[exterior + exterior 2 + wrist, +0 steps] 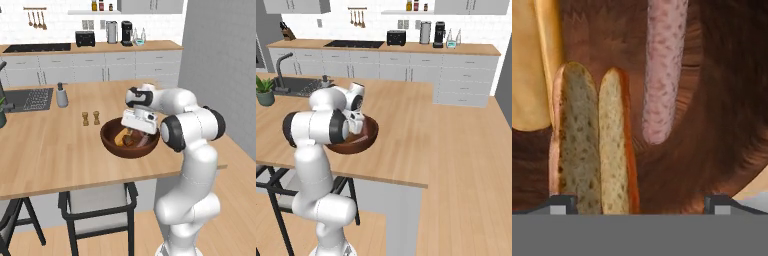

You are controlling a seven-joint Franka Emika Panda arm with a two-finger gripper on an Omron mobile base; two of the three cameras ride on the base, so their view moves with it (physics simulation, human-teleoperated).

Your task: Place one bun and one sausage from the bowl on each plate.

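Bowl (131, 141) near bench (50, 150) front edge. Inside: split bun (594, 140), pink sausage (662, 70) beside it, second bun (532, 65) beyond. Pincer (639, 202) spread wide, empty, low over bowl. Risk: off-centre tips could pinch bun and sausage together.

You get two base views from behind the arm, at seven and five o'clock, sharing the bowl (130, 145) on the island (45, 150), while your hand view looks in close.
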